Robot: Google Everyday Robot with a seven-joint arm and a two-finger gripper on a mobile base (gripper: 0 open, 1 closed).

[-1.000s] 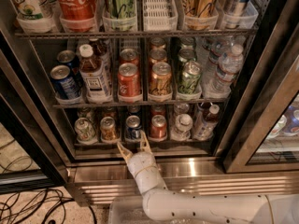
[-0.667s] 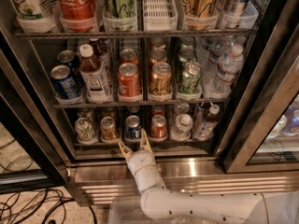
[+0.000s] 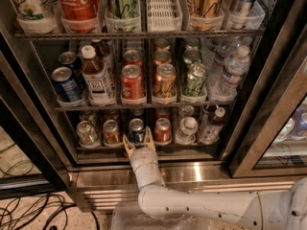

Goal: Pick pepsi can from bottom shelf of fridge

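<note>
- Fingers [image 3: 127, 145] apart: two tan tips point up into the cooler, one on each side of the lower front of the pepsi can [image 3: 136, 128]. Cannot tell whether either tip touches it.
- Gripper [image 3: 137, 138] sits at the front edge of the bottom shelf [image 3: 96, 150], above the steel base panel of the fridge [image 3: 206, 172]. One white arm [image 3: 192, 205] runs to it from lower right.
- Pepsi can: upright, blue with a silver top, third from the left in the bottom shelf's front row.
- Bottom shelf front row, six items: silver-green can [image 3: 87, 132], gold-orange can [image 3: 111, 132], pepsi can, red can [image 3: 162, 130], clear bottle [image 3: 186, 128], dark bottle [image 3: 211, 126]. More can tops show behind them, too dim to count.
- Middle shelf: two blue cans [image 3: 65, 83], two brown tea bottles [image 3: 96, 75], two red cans [image 3: 132, 83], three gold-orange cans in one lane [image 3: 164, 83], three green cans [image 3: 194, 78], at least two water bottles [image 3: 233, 71].
- Top shelf, six lanes: white container [image 3: 29, 4], Coca-Cola can [image 3: 79, 1], green can [image 3: 122, 1], white lane tray [image 3: 163, 8], gold cans [image 3: 204, 1], silver cans [image 3: 242, 1].
- Black cables [image 3: 33, 210] lie on the floor at lower left.
</note>
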